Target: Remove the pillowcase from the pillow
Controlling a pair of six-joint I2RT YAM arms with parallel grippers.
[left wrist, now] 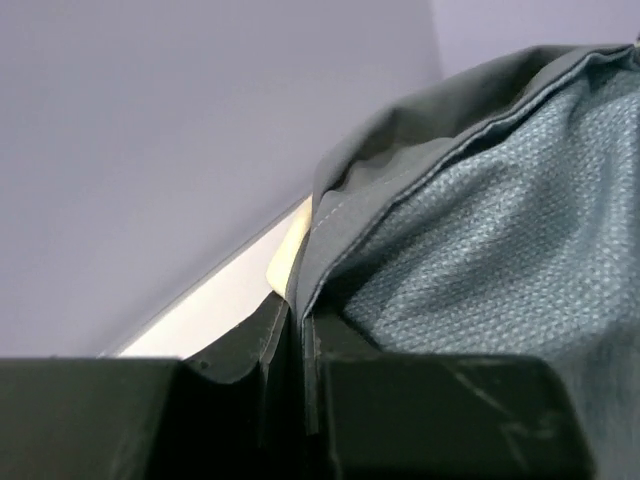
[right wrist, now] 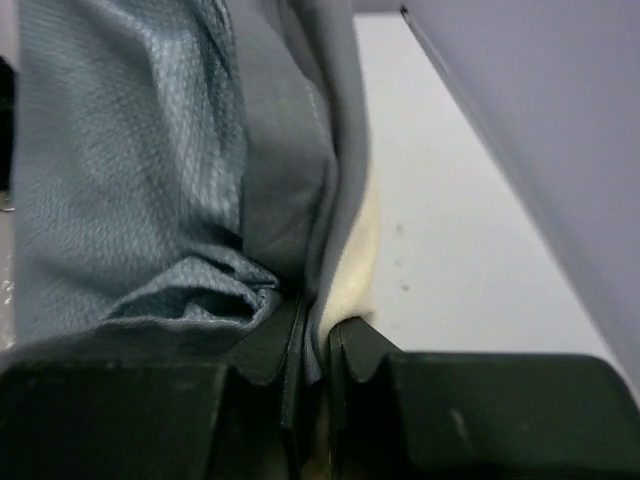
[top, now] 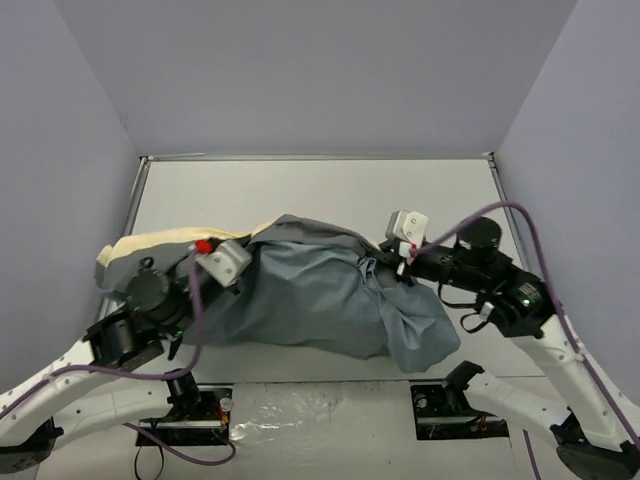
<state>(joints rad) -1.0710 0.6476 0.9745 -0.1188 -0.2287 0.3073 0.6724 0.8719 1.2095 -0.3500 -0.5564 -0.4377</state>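
Left fingers (left wrist: 236, 375), right fingers (right wrist: 264, 352) both pinch rumpled blue-grey pillowcase (top: 320, 290); cream pillow (top: 158, 243) peeks out.

- Top external view: soft, even light from overhead; the worktop (top: 320, 190) reads bright pale grey with no hard glare.
- The pillowcase (top: 320, 290) casts a faint, soft-edged shadow on the worktop along its near side — its folds are gently shaded.
- Focus is fairly sharp in that view, apart from blur on the moving arms; the side walls (top: 60, 150) splay outward toward the frame's corners.
- Left wrist view: the left end effector (left wrist: 298, 330) is near-black, underexposed and soft at the bottom; the pillowcase weave beyond it is crisp.
- Right wrist view: the right end effector (right wrist: 315, 340) is equally dark and blurred — the weave on the left is sharp, the worktop strip on the right bright, almost washed out.
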